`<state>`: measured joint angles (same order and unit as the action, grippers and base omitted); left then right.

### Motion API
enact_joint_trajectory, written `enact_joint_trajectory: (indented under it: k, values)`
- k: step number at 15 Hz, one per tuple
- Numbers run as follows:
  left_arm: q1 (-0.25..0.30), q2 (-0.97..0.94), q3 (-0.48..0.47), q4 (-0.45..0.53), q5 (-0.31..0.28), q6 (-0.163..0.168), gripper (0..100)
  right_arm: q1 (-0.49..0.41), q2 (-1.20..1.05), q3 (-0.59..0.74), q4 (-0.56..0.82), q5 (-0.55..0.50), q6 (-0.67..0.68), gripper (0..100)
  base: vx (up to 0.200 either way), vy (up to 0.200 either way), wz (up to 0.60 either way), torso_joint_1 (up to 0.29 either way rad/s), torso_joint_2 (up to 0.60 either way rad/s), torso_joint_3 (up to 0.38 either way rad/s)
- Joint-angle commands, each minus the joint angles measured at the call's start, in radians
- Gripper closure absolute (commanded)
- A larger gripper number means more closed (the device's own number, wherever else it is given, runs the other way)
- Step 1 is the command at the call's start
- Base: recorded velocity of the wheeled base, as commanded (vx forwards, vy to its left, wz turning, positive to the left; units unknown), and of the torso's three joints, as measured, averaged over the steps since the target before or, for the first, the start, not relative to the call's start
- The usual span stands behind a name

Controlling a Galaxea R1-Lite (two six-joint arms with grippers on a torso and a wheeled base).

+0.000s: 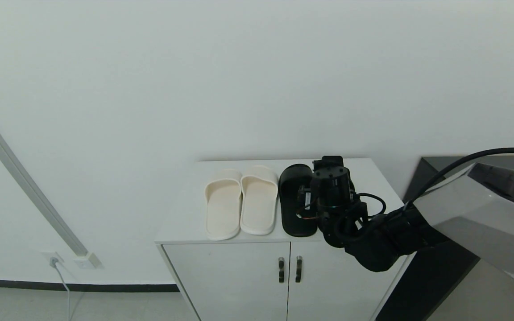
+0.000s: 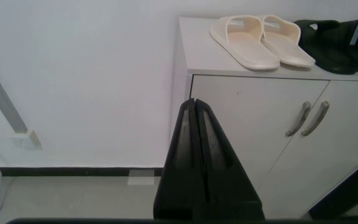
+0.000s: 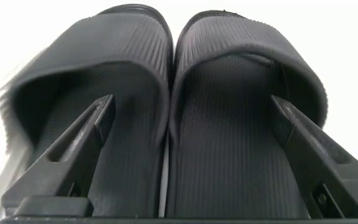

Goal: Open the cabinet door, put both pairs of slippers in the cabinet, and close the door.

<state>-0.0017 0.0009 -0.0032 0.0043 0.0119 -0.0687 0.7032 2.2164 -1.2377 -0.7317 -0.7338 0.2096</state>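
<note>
The right gripper (image 3: 191, 102) is spread wide and grips nothing; its fingers (image 3: 73, 149) straddle the black slippers (image 1: 295, 203), one finger before each strap opening, the pair lying side by side just ahead of the tips. The white slippers (image 1: 241, 203) sit just beside the black pair, on that gripper's left; all four rest on top of the cabinet (image 1: 181, 223). Below the gripper both doors (image 1: 230, 276) are shut, their handles (image 1: 289, 269) close together at the middle seam.

The left gripper (image 2: 195, 109) is closed on nothing, fingers pressed together; it hangs low near the cabinet's left front corner, with the handles off to its right.

With the doors shut, a pair lifted now would have nowhere to go, and one arm would be tied up while the other works a handle. Closing from so wide a spread may squeeze the soft pair unevenly, so one slipper could ride over the other or slip free. A sideways nudge could push the black pair into the white, whose heels lie near the front edge.

The wall (image 1: 257, 89) stands close beyond the slippers and limits forward reach; the right arm crosses in front of the right door and would likely block its swing. A socket (image 1: 54, 258) and slanting duct (image 1: 16, 169) lie well to the left gripper's left, out of the way.
</note>
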Motion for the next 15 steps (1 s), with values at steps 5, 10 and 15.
enact_joint_trajectory:
  k: [5,10,15]
  values:
    - [0.000,0.001,0.000,0.000,0.000,0.000,100,-0.053,0.094,-0.151,0.057,0.016,-0.006,0,0.000,0.000,0.00,0.000,0.00,0.000]
    - [0.000,0.001,0.000,0.000,0.000,0.000,100,-0.054,0.094,-0.152,0.057,0.022,-0.009,100,0.000,0.000,0.00,0.000,0.00,0.000]
    - [0.002,0.001,0.000,0.000,0.000,-0.002,100,-0.045,-0.026,-0.065,0.054,0.024,-0.035,100,0.000,0.000,0.00,0.000,0.00,0.000]
